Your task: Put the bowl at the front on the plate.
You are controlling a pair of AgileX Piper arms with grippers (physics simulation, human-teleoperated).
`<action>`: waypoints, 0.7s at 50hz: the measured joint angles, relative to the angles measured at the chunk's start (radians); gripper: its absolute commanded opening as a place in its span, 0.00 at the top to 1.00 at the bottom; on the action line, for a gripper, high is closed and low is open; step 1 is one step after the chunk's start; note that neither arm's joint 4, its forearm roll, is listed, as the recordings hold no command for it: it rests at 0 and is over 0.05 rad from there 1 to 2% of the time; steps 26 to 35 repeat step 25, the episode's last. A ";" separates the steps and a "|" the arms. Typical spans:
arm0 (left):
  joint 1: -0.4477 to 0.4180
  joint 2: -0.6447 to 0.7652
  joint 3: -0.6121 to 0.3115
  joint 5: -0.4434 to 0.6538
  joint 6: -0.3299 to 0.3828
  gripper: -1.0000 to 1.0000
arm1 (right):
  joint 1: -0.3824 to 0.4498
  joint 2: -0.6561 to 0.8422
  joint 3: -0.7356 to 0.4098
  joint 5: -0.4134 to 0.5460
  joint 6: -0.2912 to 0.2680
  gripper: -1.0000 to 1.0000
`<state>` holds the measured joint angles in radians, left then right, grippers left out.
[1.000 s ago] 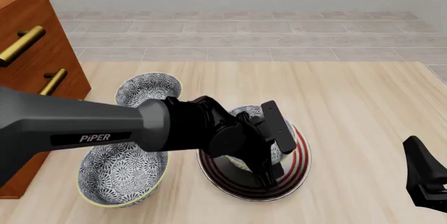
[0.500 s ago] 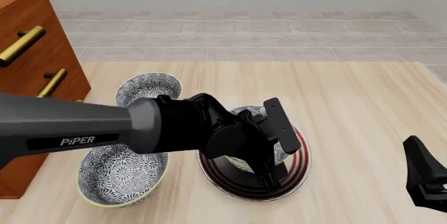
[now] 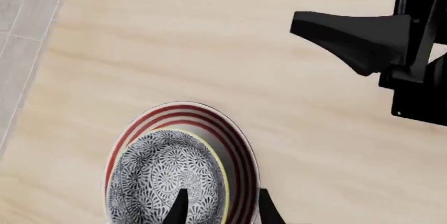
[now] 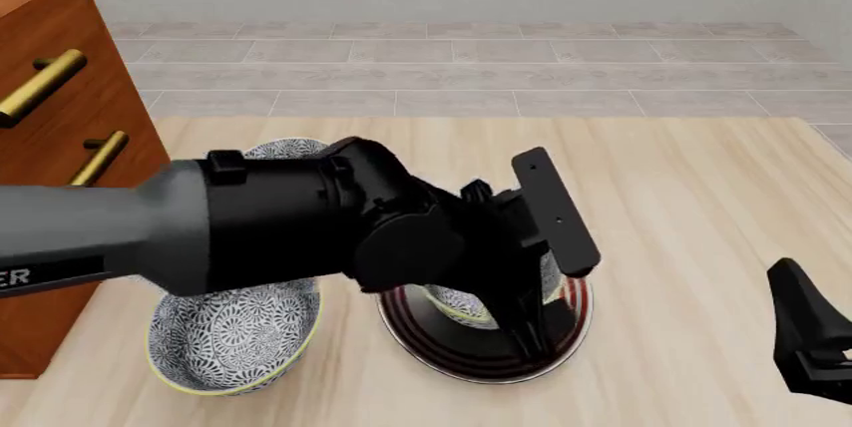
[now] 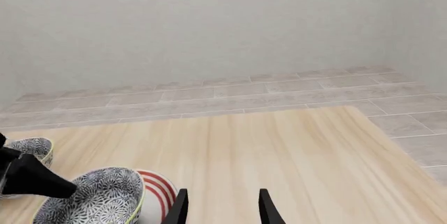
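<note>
Bowl sits on plate, centre-near table. Left gripper above, jaws apart, straddling bowl's rim; no grip evident. Right gripper open, idle. Ceramic judged rigid, slippery, chip-prone; hold at rim.

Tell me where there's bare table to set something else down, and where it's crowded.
Bare wood runs between the plate and the right gripper, and back to the far edge. The left is crowded: the bowl sits on the plate under the left gripper, with two more bowls beside the wooden cabinet.
</note>
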<state>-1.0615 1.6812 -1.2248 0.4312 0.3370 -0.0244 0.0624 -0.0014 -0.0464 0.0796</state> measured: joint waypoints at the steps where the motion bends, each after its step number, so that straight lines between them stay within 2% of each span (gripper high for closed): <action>1: -0.001 -0.012 -0.005 0.007 0.000 0.00 | 0.000 0.000 0.000 0.000 -0.001 0.00; 14: -0.010 -0.200 -0.094 0.098 -0.009 0.00 | -0.003 -0.008 0.000 0.005 -0.009 0.00; 25: 0.028 -0.398 -0.143 0.145 -0.018 0.00 | -0.003 -0.028 -0.001 0.024 -0.020 0.00; 35: 0.028 -0.398 -0.143 0.145 -0.018 0.00 | -0.003 -0.028 -0.001 0.024 -0.020 0.00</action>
